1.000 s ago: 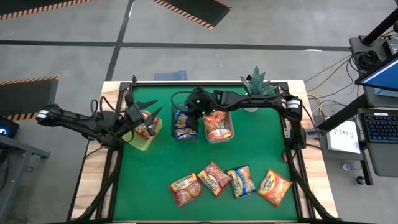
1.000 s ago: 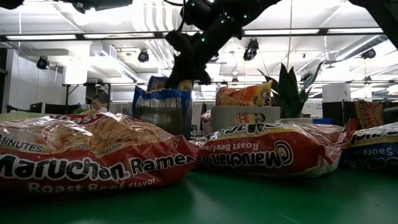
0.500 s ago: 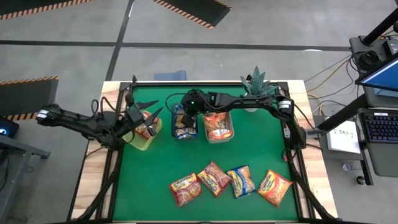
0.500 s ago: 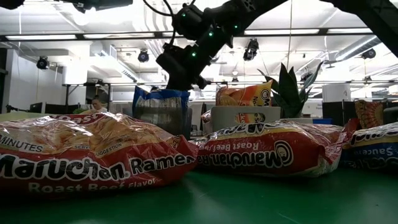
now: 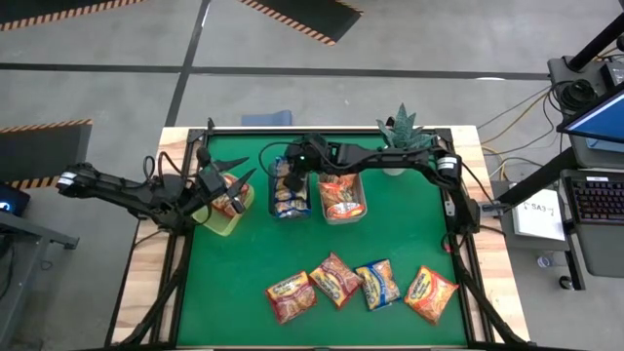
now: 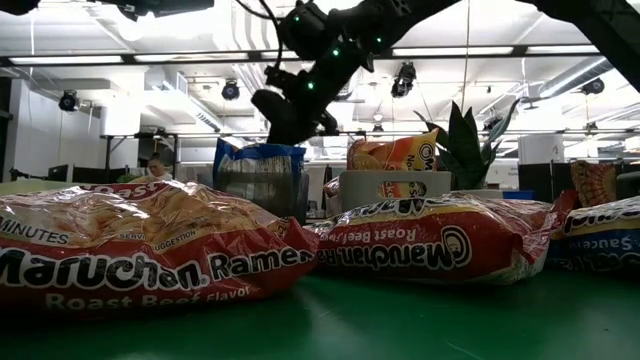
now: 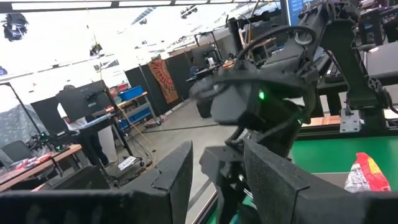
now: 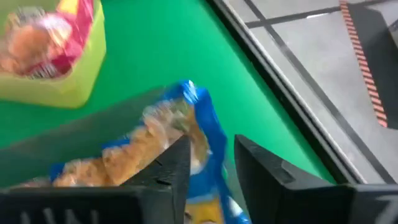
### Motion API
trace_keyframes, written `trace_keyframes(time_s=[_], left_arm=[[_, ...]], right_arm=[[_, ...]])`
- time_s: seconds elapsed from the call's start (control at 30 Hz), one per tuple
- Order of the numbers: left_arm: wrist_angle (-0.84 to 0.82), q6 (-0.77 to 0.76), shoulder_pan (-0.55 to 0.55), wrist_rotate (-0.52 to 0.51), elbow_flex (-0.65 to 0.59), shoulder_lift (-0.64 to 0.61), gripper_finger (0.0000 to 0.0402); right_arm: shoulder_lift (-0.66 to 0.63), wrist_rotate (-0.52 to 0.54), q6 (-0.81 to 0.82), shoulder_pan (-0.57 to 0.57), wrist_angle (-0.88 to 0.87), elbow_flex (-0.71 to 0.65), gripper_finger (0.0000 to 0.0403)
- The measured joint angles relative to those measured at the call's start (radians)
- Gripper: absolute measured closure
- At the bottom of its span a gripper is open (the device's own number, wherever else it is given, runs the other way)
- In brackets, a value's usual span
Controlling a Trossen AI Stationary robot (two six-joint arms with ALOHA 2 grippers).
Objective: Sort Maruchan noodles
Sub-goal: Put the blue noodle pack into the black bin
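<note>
Maruchan noodle packets fill three bins at the table's far side. A red one lies in the green bin (image 5: pixel 223 216), blue ones stand in the dark bin (image 5: pixel 290 195), and orange ones are in the grey bin (image 5: pixel 343 198). My right gripper (image 8: pixel 211 165) hangs open over the dark bin, its fingers on either side of the top edge of a blue packet (image 8: pixel 198 118) standing in the bin. My left gripper (image 5: pixel 232 192) waits open over the green bin, with nothing between its fingers (image 7: pixel 217 171). My right gripper comes at the blue packet slanting down from above. The packet's top edge (image 8: pixel 205 140) passes between the two fingers, which stand apart. I cannot tell whether either finger touches it. The packet stands in the dark bin (image 6: pixel 262 180).
Several loose packets lie in a row near the table's front edge: red (image 5: pixel 292 297), red (image 5: pixel 335 280), blue (image 5: pixel 377 284), orange (image 5: pixel 430 293). A potted plant (image 5: pixel 405 132) stands at the far right, behind the right arm.
My right gripper has moved a little toward the table's far side and tipped downward. The blue packet, held higher above the dark bin a second ago, has gone down into it and now stands there.
</note>
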Motion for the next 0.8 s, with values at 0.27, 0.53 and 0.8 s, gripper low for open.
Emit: trace_keyframes(time_s=[0.27,0.53,0.8], left_arm=[[0.000,0.005,0.000,0.000,0.000,0.000,0.0274],[-0.001,0.008,0.000,0.000,0.000,0.002,0.0274],[-0.002,0.018,0.000,0.000,0.000,0.008,0.0274]], right_arm=[[0.011,-0.008,-0.002,0.001,0.018,0.016,0.0315],[0.116,-0.008,-0.017,-0.013,0.057,0.015,0.0391],[0.145,-0.202,0.020,-0.024,0.033,0.020,0.0394]])
